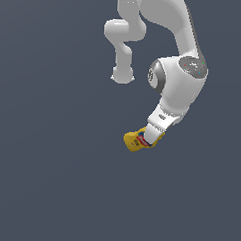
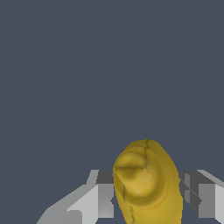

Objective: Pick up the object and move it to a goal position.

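A: Where's the yellow squeeze bottle [image 1: 137,141]?

B: Between the 2 fingers [image 2: 98,199] of the white gripper [image 1: 150,138], jaws closed against its sides.

A: Anything around it?

B: Only the flat grey-blue ground [image 1: 49,179]; whether the bottle touches it, I cannot tell.

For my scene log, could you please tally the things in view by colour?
Yellow: 1, the bottle, held between the fingers of the gripper.
White: 1, the arm.
Total: 2.
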Robot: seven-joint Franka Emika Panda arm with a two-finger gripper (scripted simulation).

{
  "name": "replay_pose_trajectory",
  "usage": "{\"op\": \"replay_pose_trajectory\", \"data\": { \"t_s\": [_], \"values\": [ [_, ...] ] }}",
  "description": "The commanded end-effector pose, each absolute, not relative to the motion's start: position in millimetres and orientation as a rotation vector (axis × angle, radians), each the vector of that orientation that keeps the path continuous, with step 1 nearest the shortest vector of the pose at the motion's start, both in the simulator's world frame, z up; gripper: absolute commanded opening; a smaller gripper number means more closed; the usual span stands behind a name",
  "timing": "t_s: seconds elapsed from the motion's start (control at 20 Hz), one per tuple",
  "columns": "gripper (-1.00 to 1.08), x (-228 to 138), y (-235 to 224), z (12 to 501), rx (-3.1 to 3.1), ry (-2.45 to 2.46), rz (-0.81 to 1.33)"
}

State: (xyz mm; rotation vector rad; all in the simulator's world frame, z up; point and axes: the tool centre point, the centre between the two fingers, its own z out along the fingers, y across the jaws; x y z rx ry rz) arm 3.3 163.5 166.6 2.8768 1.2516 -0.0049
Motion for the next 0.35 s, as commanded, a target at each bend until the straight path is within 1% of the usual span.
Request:
{"op": "replay_pose_trajectory", "data": {
  "t_s": [0.0, 0.3],
  "values": [
    [-1.0, 3.8, 183.1, 165.9, 2.876, 1.263, -0.003],
    [-1.0, 6.2, 195.3, 164.9, 2.876, 1.263, -0.003]
  ]
}}
